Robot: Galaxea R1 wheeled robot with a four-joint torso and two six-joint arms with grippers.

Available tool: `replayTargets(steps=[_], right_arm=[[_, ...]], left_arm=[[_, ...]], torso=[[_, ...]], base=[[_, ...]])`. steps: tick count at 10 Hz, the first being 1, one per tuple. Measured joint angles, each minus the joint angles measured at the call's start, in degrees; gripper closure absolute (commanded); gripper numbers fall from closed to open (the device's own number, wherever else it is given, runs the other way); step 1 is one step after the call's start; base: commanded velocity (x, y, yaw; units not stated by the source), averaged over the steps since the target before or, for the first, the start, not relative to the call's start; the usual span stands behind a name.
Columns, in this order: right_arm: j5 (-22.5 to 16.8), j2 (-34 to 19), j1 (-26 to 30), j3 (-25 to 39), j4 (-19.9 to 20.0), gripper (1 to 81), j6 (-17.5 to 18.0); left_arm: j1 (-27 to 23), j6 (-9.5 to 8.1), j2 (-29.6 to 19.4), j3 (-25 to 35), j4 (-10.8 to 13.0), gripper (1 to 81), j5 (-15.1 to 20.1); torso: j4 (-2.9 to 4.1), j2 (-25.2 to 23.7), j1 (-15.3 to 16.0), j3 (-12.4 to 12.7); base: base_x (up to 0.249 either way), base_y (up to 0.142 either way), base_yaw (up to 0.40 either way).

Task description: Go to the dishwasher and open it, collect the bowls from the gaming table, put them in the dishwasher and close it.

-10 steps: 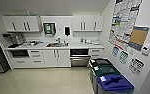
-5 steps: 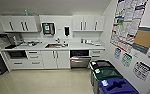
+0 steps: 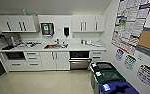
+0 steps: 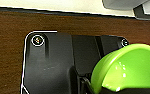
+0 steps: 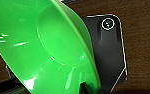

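While the robot faces the kitchenette in the head view, the built-in grey stainless-steel dishwasher (image 3: 79,60) sits under the white counter (image 3: 73,47), its door apparently ajar at the top, with lidded bins (image 3: 108,77) to one side. At the left wrist, a small lime-green plastic bowl (image 4: 131,67) sits close against the left claw; whether its fingers clamp the rim, I cannot tell. At the right wrist, a wide shallow bright-green plastic bowl (image 5: 41,47) looms against the right claw, grip likewise unclear. Judging by this, the bowls are being carried to the dishwasher; loading calls for closing in and reaching its racks.
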Motion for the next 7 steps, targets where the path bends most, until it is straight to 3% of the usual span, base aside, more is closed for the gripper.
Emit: replayTargets(steps=[7], right_arm=[[0.0, 0.0, 0.0, 0.0, 0.0, 81.1, 0.0]], left_arm=[[0.0, 0.0, 0.0, 0.0, 0.0, 81.1, 0.0]], torso=[[0.0, 0.0, 0.0, 0.0]], base=[[0.135, 0.009, 0.0]])
